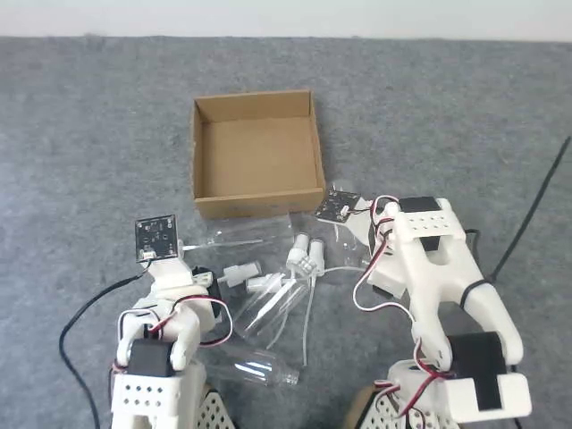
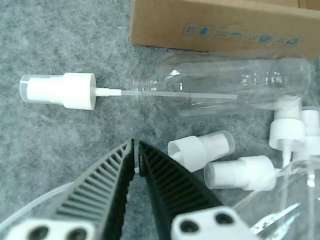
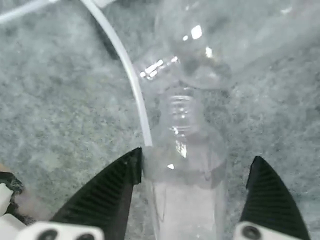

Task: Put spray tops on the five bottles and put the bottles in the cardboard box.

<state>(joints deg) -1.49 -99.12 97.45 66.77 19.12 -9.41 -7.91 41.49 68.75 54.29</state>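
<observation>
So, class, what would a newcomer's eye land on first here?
An open cardboard box sits mid-table. Just in front of it lies a jumble of clear bottles and white spray tops. The right claw is open astride one bottle.

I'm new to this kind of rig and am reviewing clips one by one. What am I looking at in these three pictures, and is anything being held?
These are two small robot arms side by side, each ending in a two-finger gripper. The high view looks down over the grey surface. The other two pictures come from a camera on each arm's wrist. On the surface are an open cardboard box, clear bottles lying on their sides, and loose white spray tops. The left gripper is shut with nothing in it. The right gripper is open, and one bottle lies between its fingers, so nothing looks gripped yet.
</observation>
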